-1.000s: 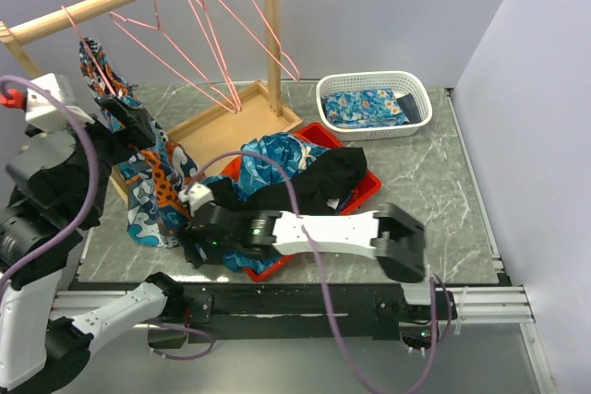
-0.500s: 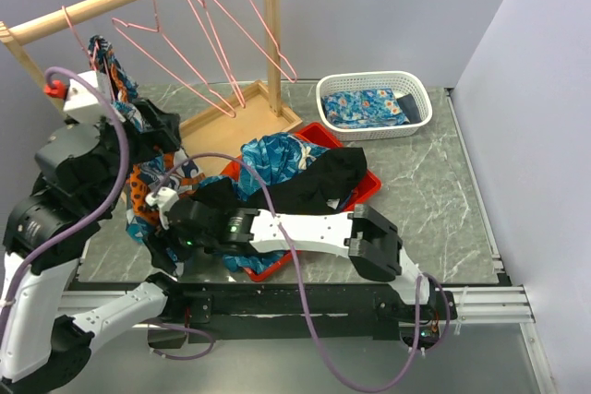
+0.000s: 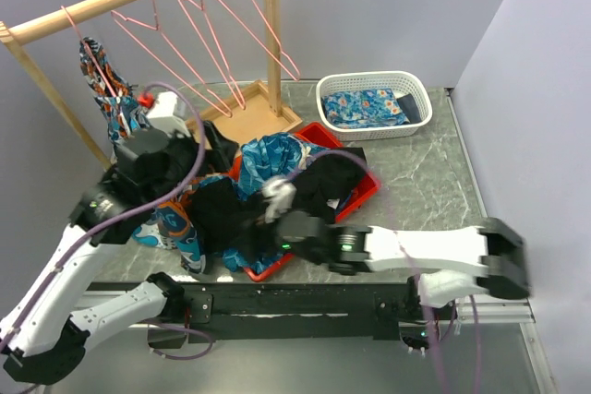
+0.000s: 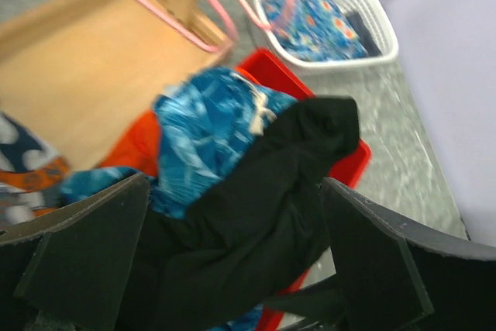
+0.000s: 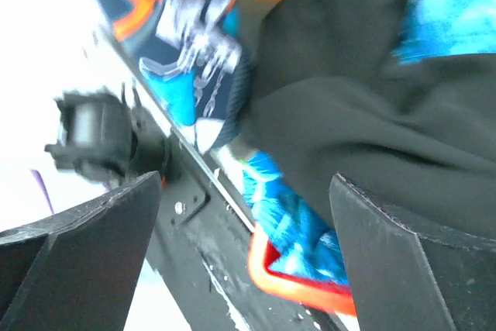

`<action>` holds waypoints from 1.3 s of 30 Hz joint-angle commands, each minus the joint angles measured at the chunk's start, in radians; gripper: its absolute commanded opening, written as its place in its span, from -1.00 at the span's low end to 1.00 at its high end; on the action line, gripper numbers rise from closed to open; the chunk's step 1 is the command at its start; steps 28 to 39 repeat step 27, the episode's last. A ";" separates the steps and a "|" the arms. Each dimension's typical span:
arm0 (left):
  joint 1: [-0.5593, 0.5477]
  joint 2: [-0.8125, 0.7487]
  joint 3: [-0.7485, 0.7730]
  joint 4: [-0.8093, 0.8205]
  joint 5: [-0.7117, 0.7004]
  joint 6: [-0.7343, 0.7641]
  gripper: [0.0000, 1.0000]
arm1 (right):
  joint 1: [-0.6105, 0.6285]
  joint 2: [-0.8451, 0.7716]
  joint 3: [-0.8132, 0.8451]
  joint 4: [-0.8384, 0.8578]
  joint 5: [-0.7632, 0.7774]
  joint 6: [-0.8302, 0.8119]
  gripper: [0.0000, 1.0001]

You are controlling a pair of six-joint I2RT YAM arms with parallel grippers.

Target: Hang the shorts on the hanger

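Note:
The printed shorts [image 3: 100, 71] hang from the leftmost pink hanger [image 3: 78, 36] on the wooden rod, and their lower part lies bunched on the table [image 3: 175, 228]. A corner of them shows in the left wrist view [image 4: 31, 170], and more in the right wrist view [image 5: 186, 36]. My left gripper [image 3: 220, 149] [image 4: 232, 191] stands open just right of the shorts, facing a black garment [image 4: 256, 222], with nothing between its fingers. My right gripper [image 3: 249, 219] [image 5: 244, 184] is open and empty over the tray's near corner.
A red tray [image 3: 369, 193] holds the black garment [image 3: 332, 177] and a bright blue cloth [image 3: 272, 154]. A white basket [image 3: 369, 80] with folded floral cloth sits at the back right. Three more pink hangers [image 3: 212, 43] hang over the rack's wooden base [image 3: 245, 122].
My left arm has swung down and right, off the shorts and toward the tray. My right arm has drawn back to the right and its jaws have opened wider. The shorts stay hanging.

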 commanded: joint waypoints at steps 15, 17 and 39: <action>-0.482 0.069 -0.464 0.384 -0.268 -0.230 0.93 | -0.191 -0.672 -0.428 -0.327 0.381 0.442 1.00; -0.482 0.054 -0.484 0.407 -0.266 -0.237 0.93 | -0.196 -0.686 -0.426 -0.339 0.383 0.433 1.00; -0.482 0.025 -0.527 0.461 -0.243 -0.214 0.93 | -0.199 -0.640 -0.383 -0.330 0.372 0.396 1.00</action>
